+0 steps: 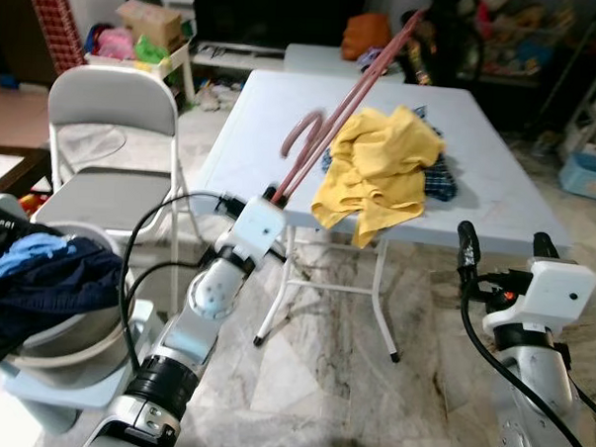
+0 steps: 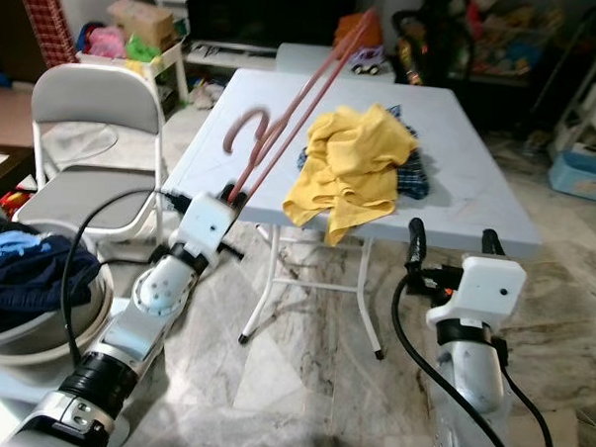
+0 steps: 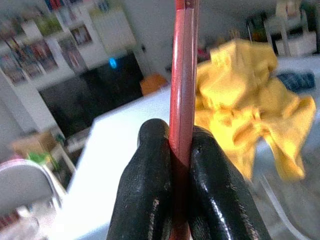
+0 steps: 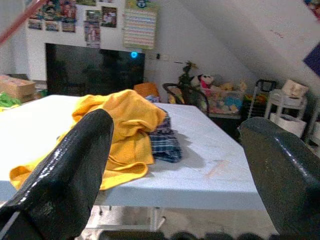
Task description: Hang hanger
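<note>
Reddish-pink plastic formed the hanger [image 1: 332, 126], a thin flat frame with a curved hook, rising at a slant out of the left gripper [image 1: 275, 195] and reaching up over the table's near edge. The left gripper's two glossy black fingers [image 3: 150, 190] were clamped tight on the hanger's lower end, one pad on each side of the narrow bar. Just beyond that gripper stood a pale blue-white folding table [image 1: 497, 193] with a smooth matte top and thin white metal legs. A crumpled yellow shirt [image 1: 379, 173] of soft cloth lay on it, spilling over the front edge, on top of a blue checked garment [image 1: 440, 180].

The right gripper [image 1: 501, 248] was held up high, in front of the table's near right corner, its fingers spread wide apart and holding nothing.

To the left gripper's left stood a grey folding chair [image 1: 108, 146] with a metal frame, and nearer, a round basket [image 1: 70, 337] heaped with dark blue clothes. The floor was veined marble tile. No readable writing could be made out.
</note>
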Controlling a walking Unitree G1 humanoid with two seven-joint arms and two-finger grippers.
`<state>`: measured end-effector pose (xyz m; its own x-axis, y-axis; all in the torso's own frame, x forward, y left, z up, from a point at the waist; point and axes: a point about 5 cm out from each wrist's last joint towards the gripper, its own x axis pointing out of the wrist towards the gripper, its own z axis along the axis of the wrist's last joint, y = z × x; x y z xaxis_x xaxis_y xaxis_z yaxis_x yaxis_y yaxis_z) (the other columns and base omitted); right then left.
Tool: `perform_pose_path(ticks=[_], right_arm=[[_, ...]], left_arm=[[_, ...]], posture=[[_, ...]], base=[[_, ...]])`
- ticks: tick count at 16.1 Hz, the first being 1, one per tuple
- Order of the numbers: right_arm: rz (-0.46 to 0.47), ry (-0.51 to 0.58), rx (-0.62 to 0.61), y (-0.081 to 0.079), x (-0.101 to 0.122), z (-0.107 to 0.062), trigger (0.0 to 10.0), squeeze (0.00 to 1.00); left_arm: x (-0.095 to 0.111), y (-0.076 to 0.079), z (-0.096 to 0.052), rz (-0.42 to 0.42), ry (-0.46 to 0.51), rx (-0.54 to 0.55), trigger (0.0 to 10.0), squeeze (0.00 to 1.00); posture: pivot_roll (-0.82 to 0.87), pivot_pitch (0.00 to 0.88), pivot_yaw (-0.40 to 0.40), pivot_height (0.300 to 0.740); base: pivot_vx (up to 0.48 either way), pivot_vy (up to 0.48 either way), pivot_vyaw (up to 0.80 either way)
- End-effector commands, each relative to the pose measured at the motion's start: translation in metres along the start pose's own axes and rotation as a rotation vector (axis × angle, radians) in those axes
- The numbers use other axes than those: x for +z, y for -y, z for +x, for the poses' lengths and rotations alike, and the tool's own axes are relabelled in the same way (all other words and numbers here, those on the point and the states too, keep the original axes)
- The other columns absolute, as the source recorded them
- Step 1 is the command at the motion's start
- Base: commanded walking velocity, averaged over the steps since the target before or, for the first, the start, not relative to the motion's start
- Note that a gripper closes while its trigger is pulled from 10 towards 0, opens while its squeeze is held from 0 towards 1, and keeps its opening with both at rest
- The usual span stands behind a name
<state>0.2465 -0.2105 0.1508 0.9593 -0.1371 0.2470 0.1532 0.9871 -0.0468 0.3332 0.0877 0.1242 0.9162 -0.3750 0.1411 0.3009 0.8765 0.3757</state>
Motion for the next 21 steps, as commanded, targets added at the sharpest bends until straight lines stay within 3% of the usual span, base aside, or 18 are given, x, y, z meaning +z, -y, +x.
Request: perform_pose_path(ticks=[1, 2, 3, 5, 7, 11, 15, 21], right_arm=[[0.002, -0.007, -0.016, 0.002, 0.001, -0.001, 10.0, 0.0], [0.009, -0.017, -0.021, 0.002, -0.002, -0.002, 10.0, 0.0], [0.029, -0.053, -0.035, -0.002, -0.011, -0.006, 10.0, 0.0], [0.066, -0.094, -0.053, -0.006, -0.023, -0.012, 10.0, 0.0], [0.096, -0.144, -0.091, -0.007, -0.038, -0.021, 10.0, 0.0], [0.08, -0.203, -0.146, -0.002, -0.052, -0.043, 10.0, 0.0], [0.086, -0.274, -0.206, 0.001, -0.067, -0.064, 10.0, 0.0], [0.115, -0.368, -0.215, -0.01, -0.084, -0.07, 10.0, 0.0]], left_arm=[[-0.011, 0.007, 0.0, -0.047, -0.068, -0.063, 10.0, 0.0], [-0.022, 0.012, -0.003, -0.105, -0.128, -0.091, 10.0, 0.0], [-0.045, 0.026, -0.014, -0.143, -0.234, -0.181, 10.0, 0.0], [-0.061, 0.042, -0.027, -0.095, -0.287, -0.305, 10.0, 0.0], [-0.074, 0.053, -0.035, -0.118, -0.38, -0.38, 10.0, 0.0], [-0.085, 0.059, -0.044, -0.093, -0.446, -0.489, 10.0, 0.0], [-0.087, 0.049, -0.036, -0.095, -0.501, -0.419, 10.0, 0.0], [-0.094, 0.053, -0.043, -0.135, -0.554, -0.375, 10.0, 0.0]], posture=[[0.03, 0.0, -0.047, 0.74], [0.03, 0.0, -0.05, 0.74], [0.02, 0.0, -0.054, 0.74], [0.02, 0.0, -0.055, 0.74], [0.0, 0.0, -0.036, 0.74], [-0.06, 0.0, -0.006, 0.74], [-0.08, 0.0, -0.013, 0.74], [-0.07, 0.0, -0.057, 0.74]], base=[[0.0, 0.0, 0.0], [0.0, 0.0, 0.0], [0.0, 0.0, -0.6], [0.0, 0.0, -0.8], [0.0, 0.0, -0.8], [0.0, 0.0, -0.8], [0.0, 0.0, -0.8], [0.0, 0.0, -0.8]])
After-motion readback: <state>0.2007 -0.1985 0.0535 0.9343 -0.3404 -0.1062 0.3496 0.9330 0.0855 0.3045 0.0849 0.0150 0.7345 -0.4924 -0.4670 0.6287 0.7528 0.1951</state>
